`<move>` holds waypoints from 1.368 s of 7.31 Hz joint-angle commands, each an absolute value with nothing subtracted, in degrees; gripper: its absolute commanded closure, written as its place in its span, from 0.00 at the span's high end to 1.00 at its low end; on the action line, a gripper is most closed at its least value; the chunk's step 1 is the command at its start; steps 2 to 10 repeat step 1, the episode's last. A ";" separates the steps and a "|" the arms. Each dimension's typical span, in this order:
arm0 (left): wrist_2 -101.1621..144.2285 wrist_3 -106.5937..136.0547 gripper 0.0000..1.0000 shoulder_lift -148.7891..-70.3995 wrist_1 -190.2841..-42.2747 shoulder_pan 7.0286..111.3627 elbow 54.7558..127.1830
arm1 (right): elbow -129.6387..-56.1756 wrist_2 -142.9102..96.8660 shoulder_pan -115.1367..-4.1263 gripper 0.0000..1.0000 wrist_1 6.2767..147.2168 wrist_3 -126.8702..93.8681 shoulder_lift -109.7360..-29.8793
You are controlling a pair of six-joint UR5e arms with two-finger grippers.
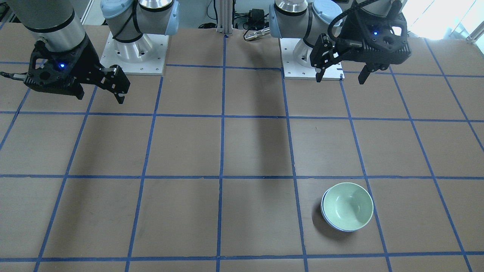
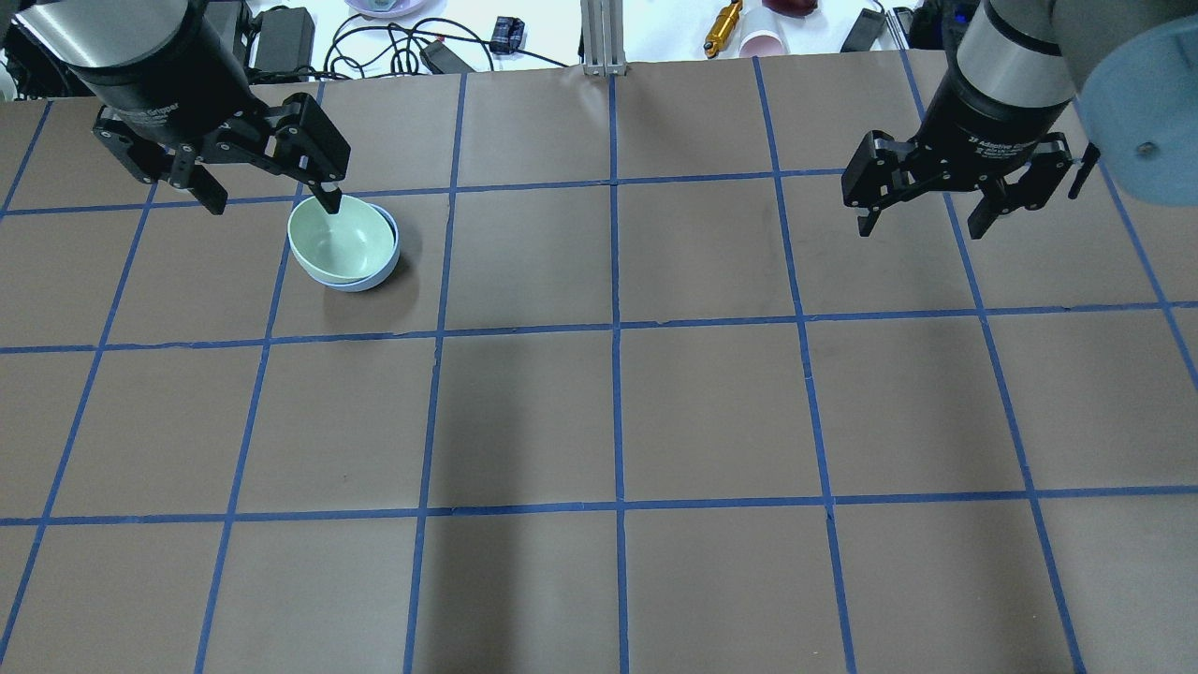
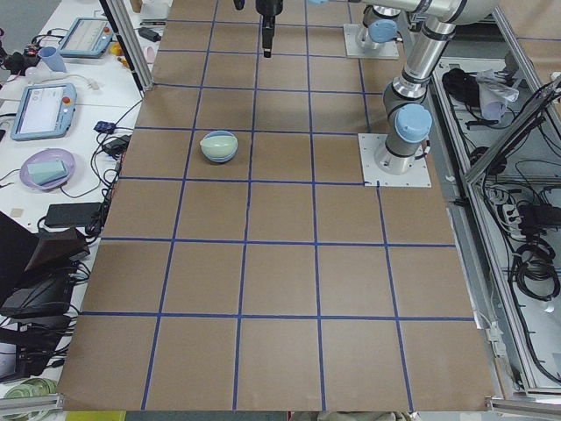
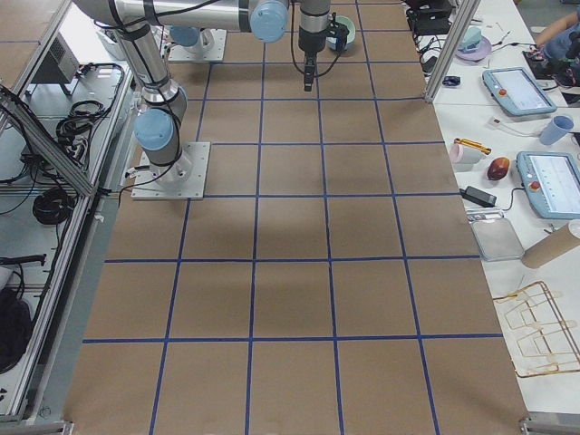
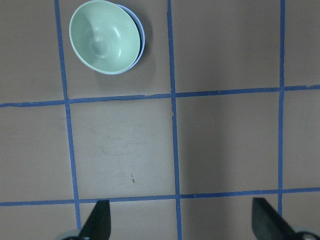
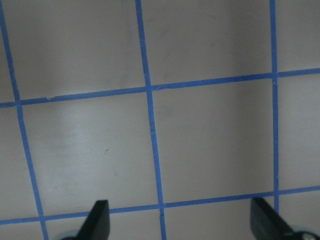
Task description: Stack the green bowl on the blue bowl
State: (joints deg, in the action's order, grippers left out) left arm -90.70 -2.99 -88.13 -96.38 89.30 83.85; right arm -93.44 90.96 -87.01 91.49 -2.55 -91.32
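The pale mint-green bowl [image 1: 348, 206] sits upright, nested inside the periwinkle-blue bowl [image 1: 328, 222], of which only a thin edge shows. The pair stands on the brown table on my left side. It also shows in the overhead view, green bowl [image 2: 339, 239] in blue bowl [image 2: 381, 271], and in the left wrist view, green bowl [image 5: 102, 42] and blue bowl [image 5: 142, 37]. My left gripper [image 2: 271, 201] is open and empty, held high above the table near the bowls. My right gripper [image 2: 922, 225] is open and empty, high over the table's right side.
The two arm bases [image 1: 134, 53] stand on white plates at the robot's edge. Cables, a pink cup [image 2: 766, 42] and small items lie beyond the table's far edge. Blue tape lines grid the brown tabletop [image 2: 618, 412].
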 commanded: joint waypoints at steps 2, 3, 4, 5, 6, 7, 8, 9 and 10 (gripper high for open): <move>-90.70 -2.99 1.00 -88.15 -96.42 89.30 83.85 | -93.43 90.97 -87.01 1.00 91.49 -2.55 -91.32; -90.70 -2.99 1.00 -88.15 -96.42 89.30 83.85 | -93.43 90.97 -87.01 1.00 91.49 -2.55 -91.32; -90.70 -2.99 1.00 -88.15 -96.42 89.30 83.85 | -93.43 90.97 -87.01 1.00 91.49 -2.55 -91.32; -90.70 -2.99 1.00 -88.15 -96.42 89.30 83.85 | -93.43 90.97 -87.01 1.00 91.49 -2.55 -91.32; -90.70 -2.99 1.00 -88.15 -96.42 89.30 83.85 | -93.43 90.97 -87.01 1.00 91.49 -2.55 -91.32; -90.70 -2.99 1.00 -88.15 -96.42 89.30 83.85 | -93.43 90.97 -87.01 1.00 91.49 -2.55 -91.32; -90.70 -2.99 1.00 -88.15 -96.42 89.30 83.85 | -93.43 90.97 -87.01 1.00 91.49 -2.55 -91.32; -90.70 -2.99 1.00 -88.15 -96.42 89.30 83.85 | -93.43 90.97 -87.01 1.00 91.49 -2.55 -91.32; -90.70 -2.99 1.00 -88.15 -96.42 89.30 83.85 | -93.43 90.97 -87.01 1.00 91.49 -2.55 -91.32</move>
